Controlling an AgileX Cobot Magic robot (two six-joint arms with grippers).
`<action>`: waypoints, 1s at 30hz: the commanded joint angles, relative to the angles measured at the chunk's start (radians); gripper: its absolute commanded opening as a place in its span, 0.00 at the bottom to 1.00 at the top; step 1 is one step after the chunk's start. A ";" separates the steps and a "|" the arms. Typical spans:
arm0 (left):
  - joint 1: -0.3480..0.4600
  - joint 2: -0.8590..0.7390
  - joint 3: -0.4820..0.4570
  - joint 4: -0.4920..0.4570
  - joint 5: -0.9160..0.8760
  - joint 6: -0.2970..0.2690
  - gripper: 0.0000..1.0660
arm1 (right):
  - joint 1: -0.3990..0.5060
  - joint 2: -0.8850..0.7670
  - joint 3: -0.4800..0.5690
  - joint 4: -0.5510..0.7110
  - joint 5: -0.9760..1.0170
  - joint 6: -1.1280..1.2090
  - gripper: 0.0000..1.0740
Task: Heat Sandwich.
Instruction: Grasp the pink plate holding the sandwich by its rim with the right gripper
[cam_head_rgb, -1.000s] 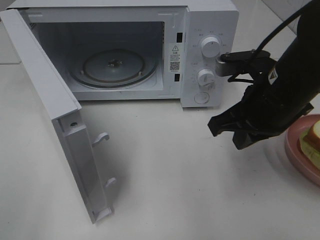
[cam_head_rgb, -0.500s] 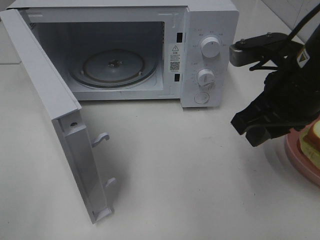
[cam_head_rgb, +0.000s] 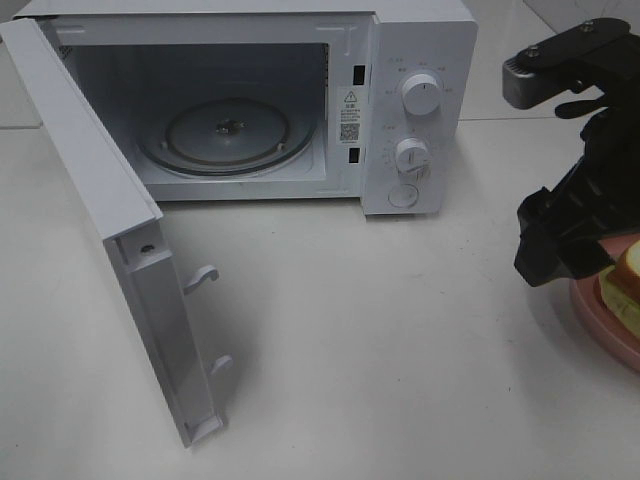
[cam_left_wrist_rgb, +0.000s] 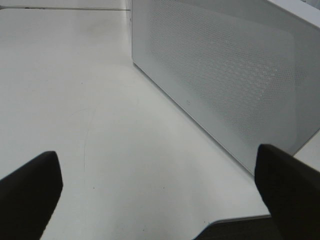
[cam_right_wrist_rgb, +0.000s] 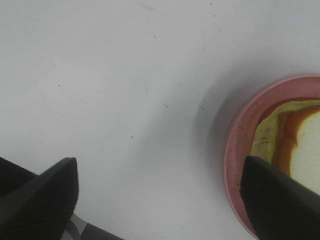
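The sandwich (cam_head_rgb: 630, 270) lies on a round pink plate (cam_head_rgb: 600, 322) at the right edge of the exterior view, mostly cut off; the right wrist view shows its white bread, tan crust and green lettuce (cam_right_wrist_rgb: 295, 145) in the plate (cam_right_wrist_rgb: 240, 150). My right gripper (cam_head_rgb: 555, 255) hangs open and empty just left of the plate, above the table; its fingers (cam_right_wrist_rgb: 45, 195) frame the wrist view. The white microwave (cam_head_rgb: 410, 60) stands at the back with its door (cam_head_rgb: 100, 220) swung wide open and a glass turntable (cam_head_rgb: 225, 135) inside. My left gripper (cam_left_wrist_rgb: 160, 200) is open beside the microwave's open door.
The open door juts toward the front left of the white table (cam_head_rgb: 350, 330). Control knobs (cam_head_rgb: 418, 95) are on the microwave's right panel. The left arm does not show in the exterior view.
My right arm has moved right and slightly up, from mid-table to beside the pink plate. The microwave and door have not moved.
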 joint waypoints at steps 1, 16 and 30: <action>-0.003 -0.015 0.000 -0.001 -0.014 0.002 0.91 | -0.001 -0.004 -0.003 -0.018 0.013 -0.001 0.78; -0.003 -0.015 0.000 -0.001 -0.014 0.002 0.91 | -0.160 0.050 -0.002 0.027 0.011 -0.009 0.77; -0.003 -0.015 0.000 -0.001 -0.014 0.002 0.91 | -0.328 0.243 0.007 0.074 -0.069 -0.012 0.75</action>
